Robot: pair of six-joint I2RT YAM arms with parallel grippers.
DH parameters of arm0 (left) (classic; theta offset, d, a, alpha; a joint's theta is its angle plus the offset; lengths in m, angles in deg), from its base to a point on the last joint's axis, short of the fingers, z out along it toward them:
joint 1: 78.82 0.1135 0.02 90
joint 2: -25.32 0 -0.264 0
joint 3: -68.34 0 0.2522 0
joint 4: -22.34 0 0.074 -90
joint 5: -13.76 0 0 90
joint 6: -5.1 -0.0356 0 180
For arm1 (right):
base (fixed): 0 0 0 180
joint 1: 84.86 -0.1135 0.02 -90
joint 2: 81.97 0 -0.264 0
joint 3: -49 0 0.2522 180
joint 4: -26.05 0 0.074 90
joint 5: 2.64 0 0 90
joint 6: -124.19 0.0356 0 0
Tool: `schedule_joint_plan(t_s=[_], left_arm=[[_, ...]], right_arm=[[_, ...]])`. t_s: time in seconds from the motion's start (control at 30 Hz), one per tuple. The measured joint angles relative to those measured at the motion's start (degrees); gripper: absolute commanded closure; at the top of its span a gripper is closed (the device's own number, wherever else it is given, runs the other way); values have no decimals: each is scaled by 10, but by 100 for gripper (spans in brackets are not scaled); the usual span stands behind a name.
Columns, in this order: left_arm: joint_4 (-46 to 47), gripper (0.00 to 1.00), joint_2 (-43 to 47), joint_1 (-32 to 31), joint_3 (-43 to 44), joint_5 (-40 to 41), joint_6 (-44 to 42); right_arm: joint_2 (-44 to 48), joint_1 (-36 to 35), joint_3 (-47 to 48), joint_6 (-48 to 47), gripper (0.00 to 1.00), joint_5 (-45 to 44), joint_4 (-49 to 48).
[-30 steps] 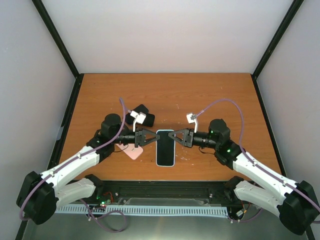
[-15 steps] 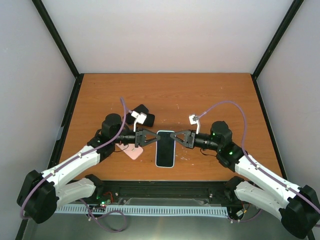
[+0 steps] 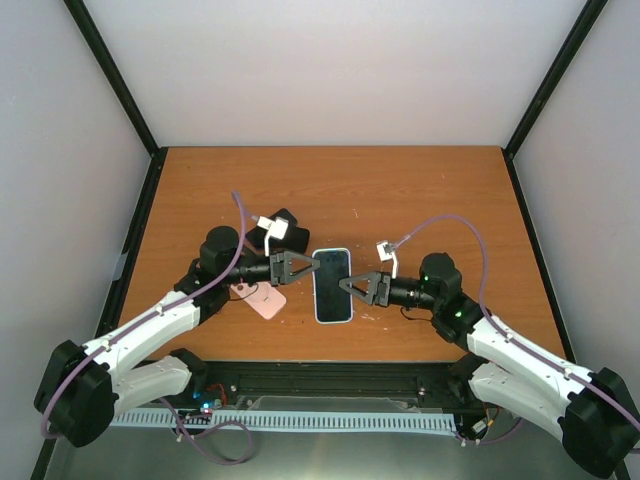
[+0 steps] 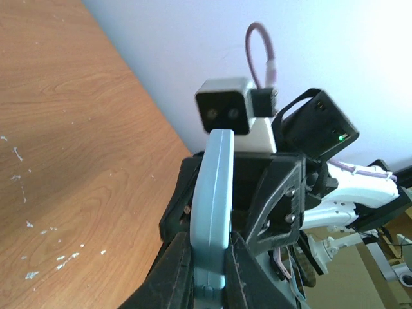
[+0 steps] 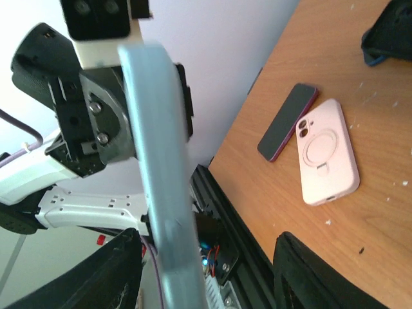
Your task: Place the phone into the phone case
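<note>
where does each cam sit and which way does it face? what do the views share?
Top external: above and behind the bases, looking down on the table; both arms show, left gripper clamped on the blue-rimmed phone, right gripper open beside it.
Left wrist: on the left arm, facing the right arm along the phone's edge; its own fingers show.
Right wrist: on the right arm, facing the left arm; own fingers spread, pink case and dark phone beyond.
Shared: all three see the blue-rimmed phone.
</note>
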Motion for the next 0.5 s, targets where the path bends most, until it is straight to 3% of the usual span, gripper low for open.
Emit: schedule_joint_plan(t_s=[0.13, 0.27, 0.5], left_arm=[[14, 100, 0, 0, 0, 16, 12], [16, 100, -3, 0, 0, 42, 17], [23, 100, -25, 0, 2, 60, 27]], right_arm=[[0, -1, -28, 22, 48, 16, -31], [1, -2, -63, 49, 66, 33, -77], [10, -4, -99, 82, 84, 40, -116]])
